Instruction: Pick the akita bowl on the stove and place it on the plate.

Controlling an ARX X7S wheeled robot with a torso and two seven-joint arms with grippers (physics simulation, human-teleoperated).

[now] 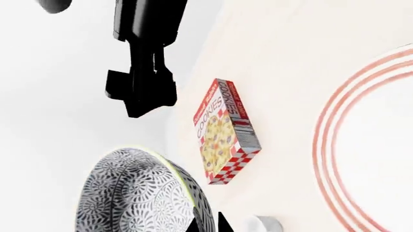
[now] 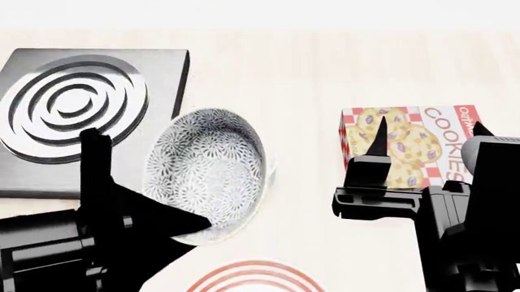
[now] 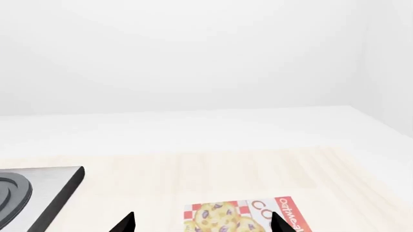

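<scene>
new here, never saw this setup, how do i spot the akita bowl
Find the grey stove with ring burner at the table's far left. Just right of it, the left gripper holds the akita bowl tilted. It is the only deep round dish with a speckled floral pattern; the plate nearby is flat with red rings.

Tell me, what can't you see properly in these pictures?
- Plate: head view's bottom edge cuts most off; left wrist view shows only part.
- Stove: near corner hidden behind left pincer; knob unseen.
- Akita bowl: left pincer covers its near rim.
- Cookie box: right pincer overlaps it.
</scene>
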